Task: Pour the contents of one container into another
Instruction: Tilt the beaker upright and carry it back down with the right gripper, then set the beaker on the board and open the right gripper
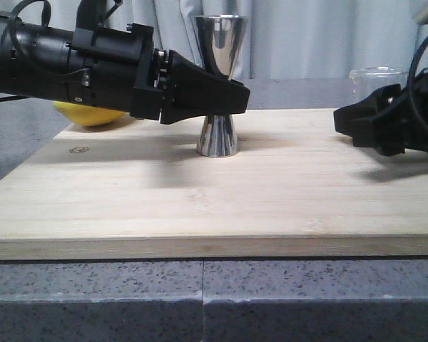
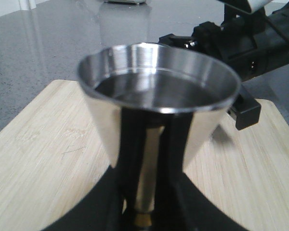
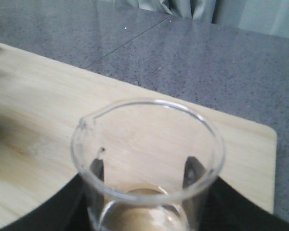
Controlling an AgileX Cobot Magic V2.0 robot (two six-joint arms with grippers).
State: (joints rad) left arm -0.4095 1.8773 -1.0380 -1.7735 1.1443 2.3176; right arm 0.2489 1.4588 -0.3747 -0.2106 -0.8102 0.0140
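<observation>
The steel hourglass jigger (image 1: 218, 135) stands upright on the bamboo board (image 1: 200, 206), near its far edge. My left gripper (image 1: 230, 97) comes in from the left and is shut on its waist, hiding it. In the left wrist view the jigger (image 2: 159, 82) fills the frame, with black fingers (image 2: 94, 211) either side of the gold band; its upper cup seems to hold liquid. The clear glass beaker (image 1: 378, 78) stands at the far right behind my right gripper (image 1: 346, 121). In the right wrist view the beaker (image 3: 149, 144) sits upright between the fingers (image 3: 97, 168), which are shut on its walls.
A yellow rounded object (image 1: 93, 114) lies behind the left arm at the board's far left. The board rests on a grey speckled counter (image 1: 200, 299) with pale curtains behind. The right arm (image 2: 241, 43) shows beyond the jigger in the left wrist view.
</observation>
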